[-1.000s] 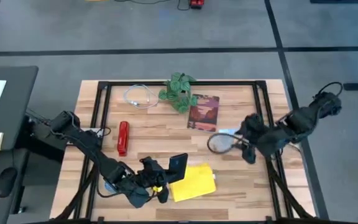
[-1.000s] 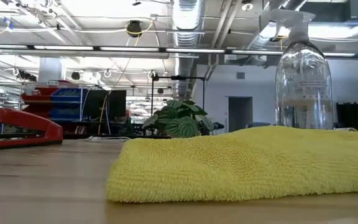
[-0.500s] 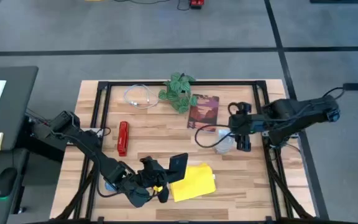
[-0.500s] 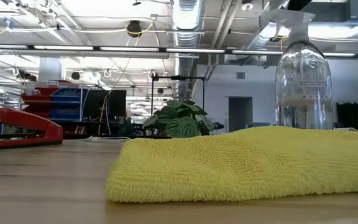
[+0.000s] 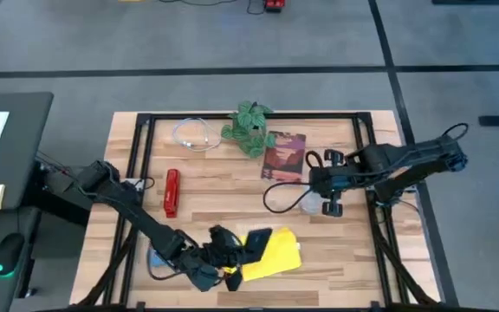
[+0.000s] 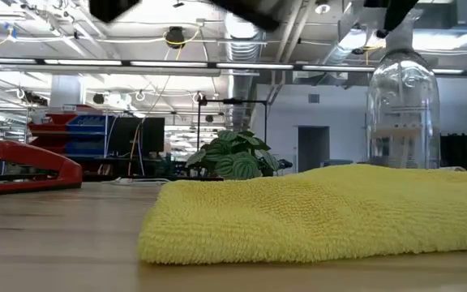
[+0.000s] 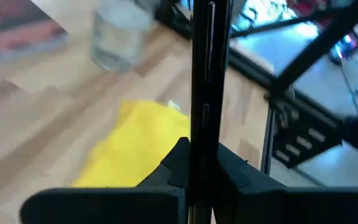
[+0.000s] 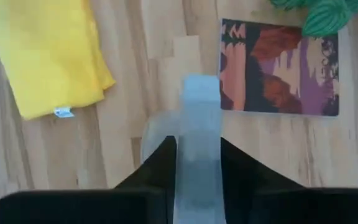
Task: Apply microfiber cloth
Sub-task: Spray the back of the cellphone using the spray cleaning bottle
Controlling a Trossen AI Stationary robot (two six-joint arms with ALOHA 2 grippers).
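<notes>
High view: microfiber cloth (image 5: 271, 256) lies folded on the table (image 5: 215, 186), lower centre of frame, beside the book-free front edge. Not yet applied, I judge; wiping remains. My left gripper (image 5: 232, 257) sits low at the cloth's left edge, jaws pinching a black smartphone (image 5: 256, 240) held edge-on. My right gripper (image 5: 329, 186), right of centre, has jaws pressed on a clear spray bottle (image 8: 197, 146), near the dark red book (image 5: 284, 156).

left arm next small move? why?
Probably lower the phone flat onto the microfiber cloth. The left gripper holds it edge-on in the left wrist view, over the cloth's near edge. The right gripper holds the spray bottle apart.
</notes>
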